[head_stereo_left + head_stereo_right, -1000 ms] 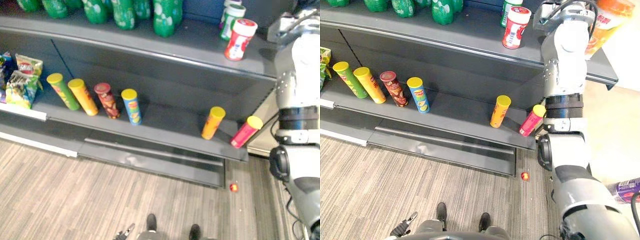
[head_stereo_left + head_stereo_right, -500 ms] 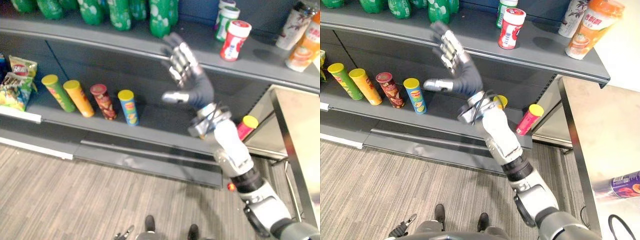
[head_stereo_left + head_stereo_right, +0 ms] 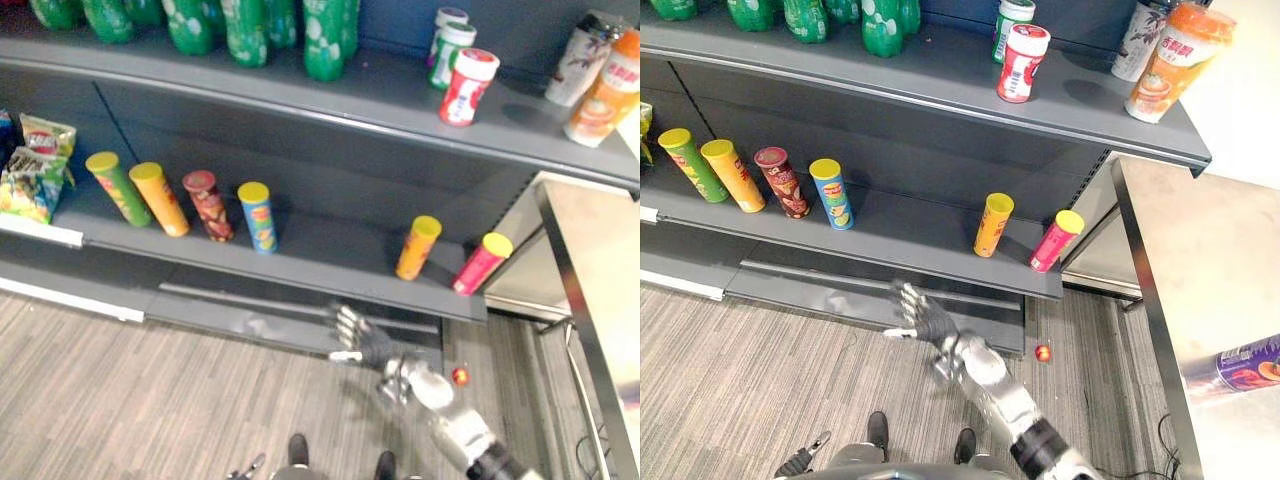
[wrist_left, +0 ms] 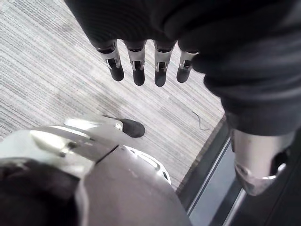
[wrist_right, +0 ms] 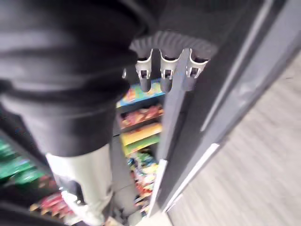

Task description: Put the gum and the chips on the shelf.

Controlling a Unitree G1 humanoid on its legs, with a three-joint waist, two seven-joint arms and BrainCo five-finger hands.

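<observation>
Gum jar [image 3: 468,86] toward the right end of the upper shelf [image 3: 330,95] and pink chips tube [image 3: 481,263] at the right edge of the lower shelf [image 3: 330,252] look light and stiff, best gripped mid-body; right hand [image 3: 923,320] hangs empty, fingers spread.

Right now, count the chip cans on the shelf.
6: green can, yellow can, brown can and blue can at left; orange can and pink can at right. None seem hidden.

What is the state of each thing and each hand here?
Right hand: open, empty, low before the lower shelf.
Left hand: open, empty, over the floor.
Chip cans: six, standing on the lower shelf.
Red gum jar: standing on the upper shelf, capped.
Green bottles: standing, upper shelf.
Purple bottle: standing on the table.
</observation>
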